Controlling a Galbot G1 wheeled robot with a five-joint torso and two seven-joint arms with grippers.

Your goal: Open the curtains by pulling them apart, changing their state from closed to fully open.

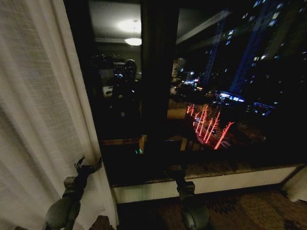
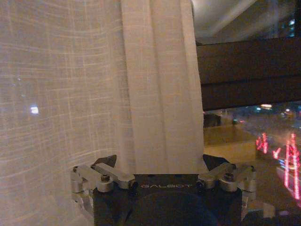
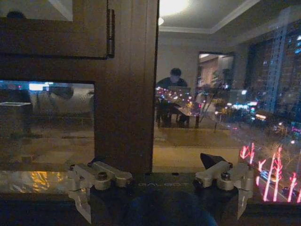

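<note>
The left sheer cream curtain (image 1: 38, 120) hangs bunched along the left side of the dark window. My left gripper (image 1: 88, 166) is at the curtain's inner edge near sill height. In the left wrist view the left gripper (image 2: 162, 162) stands open, with a pleated fold of curtain (image 2: 160, 84) between its spread fingers. A bit of cream curtain fabric (image 1: 297, 184) shows at the far right by the floor. My right gripper (image 1: 174, 171) is in front of the window's middle post, and in the right wrist view this gripper (image 3: 155, 165) is open and holds nothing.
A dark wooden window frame post (image 3: 127, 94) stands right ahead of the right gripper. A pale sill (image 1: 206, 183) runs below the glass, above patterned carpet (image 1: 249, 208). The glass reflects the room and its ceiling lamp (image 1: 133, 41).
</note>
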